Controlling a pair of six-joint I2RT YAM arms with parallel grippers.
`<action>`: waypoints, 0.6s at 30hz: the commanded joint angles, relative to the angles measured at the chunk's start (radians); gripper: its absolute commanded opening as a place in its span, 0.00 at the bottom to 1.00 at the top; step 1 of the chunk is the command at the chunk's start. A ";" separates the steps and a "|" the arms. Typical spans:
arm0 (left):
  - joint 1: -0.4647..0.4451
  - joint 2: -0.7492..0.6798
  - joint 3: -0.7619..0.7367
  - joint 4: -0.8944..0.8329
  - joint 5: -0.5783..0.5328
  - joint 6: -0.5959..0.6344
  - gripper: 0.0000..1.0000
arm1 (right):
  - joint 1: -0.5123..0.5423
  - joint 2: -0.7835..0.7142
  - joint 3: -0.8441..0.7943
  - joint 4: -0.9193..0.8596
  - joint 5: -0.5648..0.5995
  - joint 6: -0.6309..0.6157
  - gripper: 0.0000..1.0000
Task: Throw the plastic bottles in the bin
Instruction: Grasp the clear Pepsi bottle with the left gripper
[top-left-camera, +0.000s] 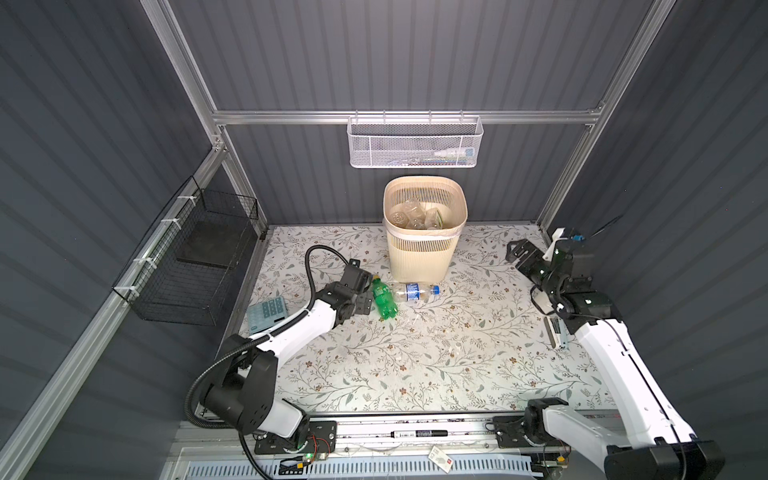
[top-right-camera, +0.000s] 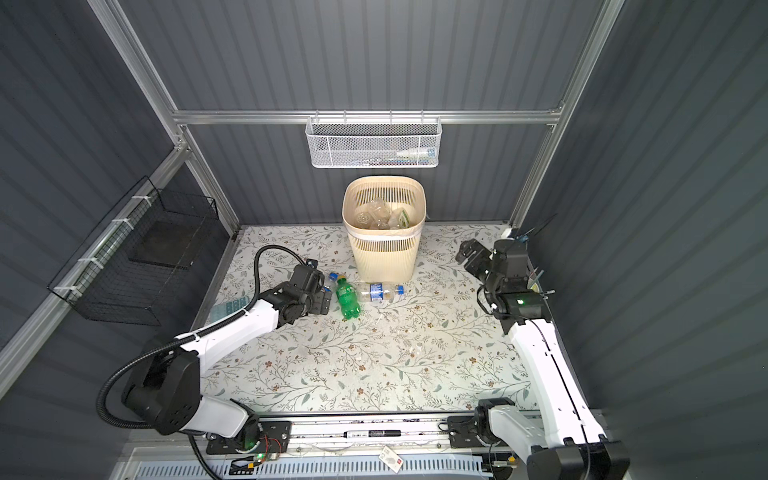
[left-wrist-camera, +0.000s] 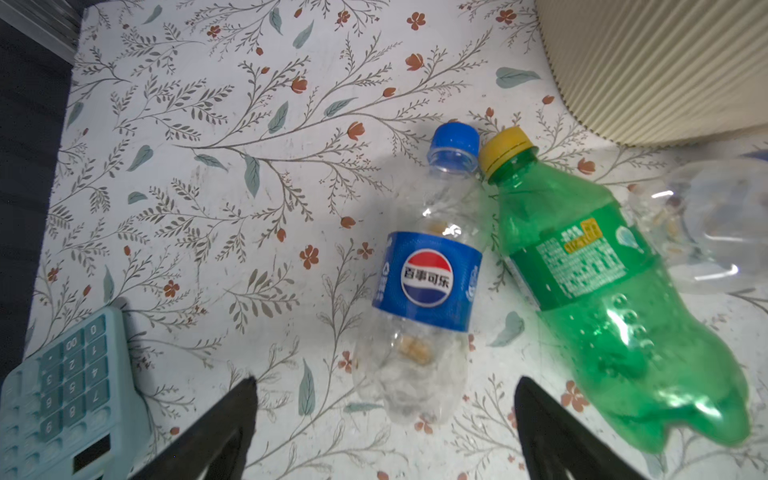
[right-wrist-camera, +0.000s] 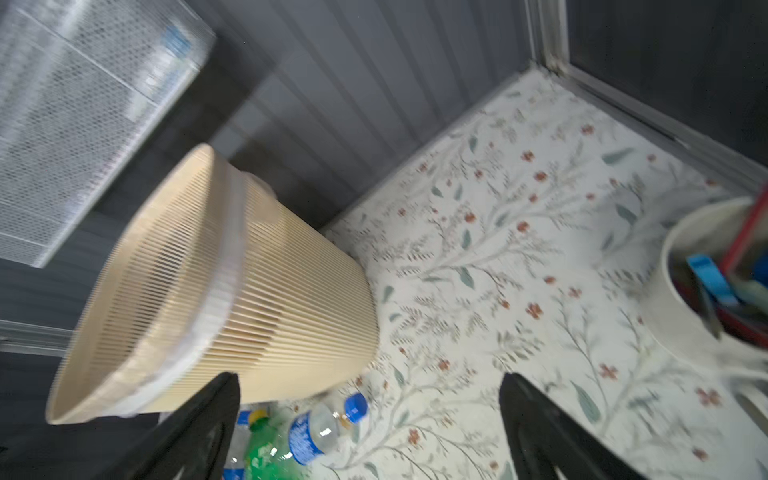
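We are lining the empty left gripper (left-wrist-camera: 385, 384), jaws spread wide, on the blue-labelled bottle (left-wrist-camera: 428, 270) near the bin (left-wrist-camera: 648, 66); its long axis is running straight away between them.

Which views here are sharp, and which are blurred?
Right wrist view: smeared throughout, the beige slatted plastic bin and white mesh wall basket streaked. Left wrist view: crisp, the label on the clear blue-capped plastic bottle legible, small highlights on the green plastic bottle. Both top views: sharp, floral tabletop bright against dark walls.
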 joint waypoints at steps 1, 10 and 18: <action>0.025 0.072 0.082 -0.027 0.083 0.068 0.93 | -0.020 -0.074 -0.083 0.000 -0.024 0.009 0.99; 0.046 0.286 0.252 -0.113 0.132 0.129 0.85 | -0.074 -0.169 -0.300 0.001 -0.087 0.016 0.99; 0.063 0.366 0.302 -0.151 0.162 0.135 0.73 | -0.114 -0.200 -0.347 0.000 -0.105 0.031 0.99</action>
